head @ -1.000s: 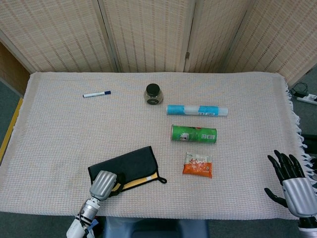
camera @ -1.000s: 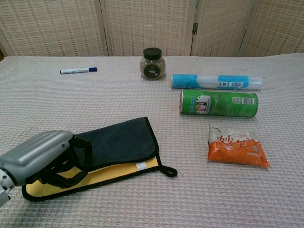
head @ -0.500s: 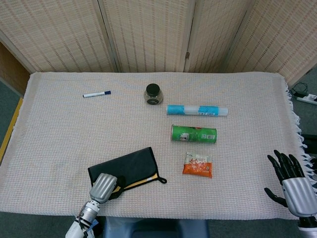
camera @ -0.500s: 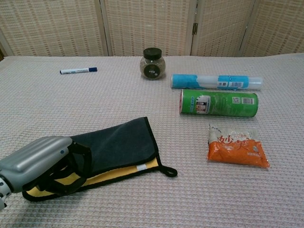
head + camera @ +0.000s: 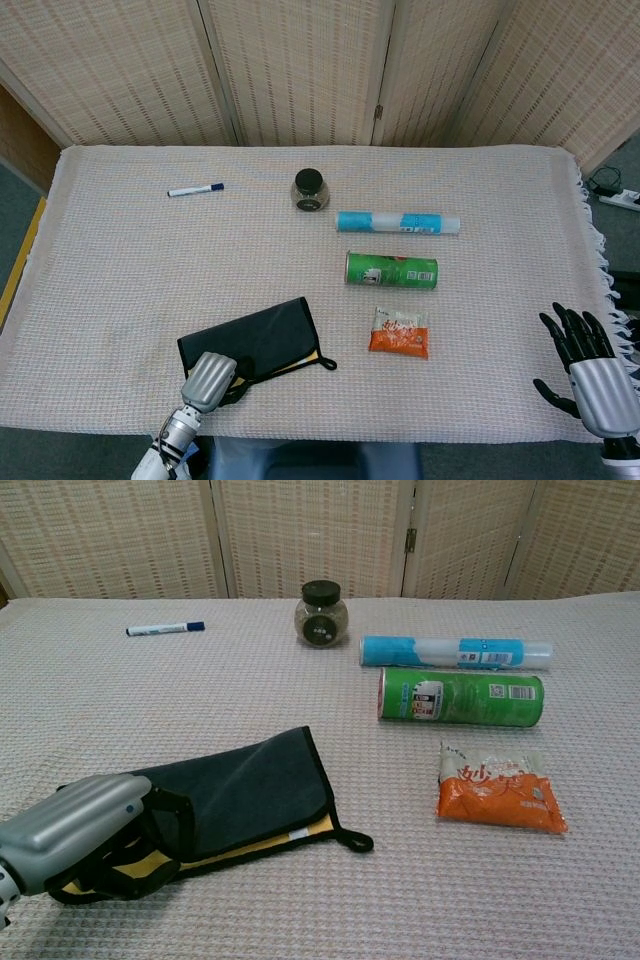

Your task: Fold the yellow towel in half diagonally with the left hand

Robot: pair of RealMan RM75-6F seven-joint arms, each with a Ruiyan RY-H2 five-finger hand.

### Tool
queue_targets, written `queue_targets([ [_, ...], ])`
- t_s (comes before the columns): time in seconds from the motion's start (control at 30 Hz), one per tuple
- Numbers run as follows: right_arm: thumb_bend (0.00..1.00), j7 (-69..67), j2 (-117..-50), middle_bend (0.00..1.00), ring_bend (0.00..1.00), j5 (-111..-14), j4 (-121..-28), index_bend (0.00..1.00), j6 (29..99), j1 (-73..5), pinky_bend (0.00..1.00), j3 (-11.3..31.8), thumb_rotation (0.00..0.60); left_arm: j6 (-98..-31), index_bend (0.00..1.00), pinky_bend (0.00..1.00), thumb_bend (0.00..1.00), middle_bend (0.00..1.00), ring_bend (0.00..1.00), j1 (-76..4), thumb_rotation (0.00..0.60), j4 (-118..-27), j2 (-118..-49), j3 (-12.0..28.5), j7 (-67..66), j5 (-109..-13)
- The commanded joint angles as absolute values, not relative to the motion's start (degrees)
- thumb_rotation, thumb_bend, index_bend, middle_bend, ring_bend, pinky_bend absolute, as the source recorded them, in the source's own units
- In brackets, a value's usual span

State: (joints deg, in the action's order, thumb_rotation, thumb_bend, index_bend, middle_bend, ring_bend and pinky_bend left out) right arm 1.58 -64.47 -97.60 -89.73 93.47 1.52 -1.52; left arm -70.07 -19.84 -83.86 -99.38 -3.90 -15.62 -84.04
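Left hand, fingers curled on the near-left corner of the yellow towel; towel's long axis runs away rightward.

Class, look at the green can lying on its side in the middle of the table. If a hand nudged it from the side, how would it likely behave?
The green can is a cylinder lying on its side, so a push across its length would probably roll it. The woven tablecloth might slow it a little. Rolling away, it would likely bump the blue-and-white tube lying parallel just behind it.
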Motion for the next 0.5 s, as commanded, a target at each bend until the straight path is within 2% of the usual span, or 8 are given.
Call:
queue_targets([
  [0.03, 0.25, 1.6, -64.5, 0.0, 0.0, -97.6, -89.7, 0.0, 93.4, 1.5, 0.0, -1.5, 0.6, -70.2, 0.44, 1.0, 0.46, 1.0, 1.0, -19.7, 0.6, -84.3, -99.0, -3.8, -15.2, -84.3],
  [0.17, 0.25, 1.6, -64.5, 0.0, 0.0, -97.6, -89.8, 0.0, 93.4, 1.5, 0.0, -1.5, 0.6, -71.1, 0.4, 1.0, 0.43, 1.0, 1.0, -19.4, 0.6, -85.4, -98.1, -3.8, -14.6, -85.2],
  [0.5, 0.25, 1.5, -64.4, 0.0, 0.0, -98.3, -89.9, 0.0, 93.3, 1.5, 0.0, -1.9, 0.6, -72.6, 0.39, 1.0, 0.43, 1.0, 1.0, -18.4, 0.6, -89.1, -93.5, -2.9, -17.1, -84.8],
])
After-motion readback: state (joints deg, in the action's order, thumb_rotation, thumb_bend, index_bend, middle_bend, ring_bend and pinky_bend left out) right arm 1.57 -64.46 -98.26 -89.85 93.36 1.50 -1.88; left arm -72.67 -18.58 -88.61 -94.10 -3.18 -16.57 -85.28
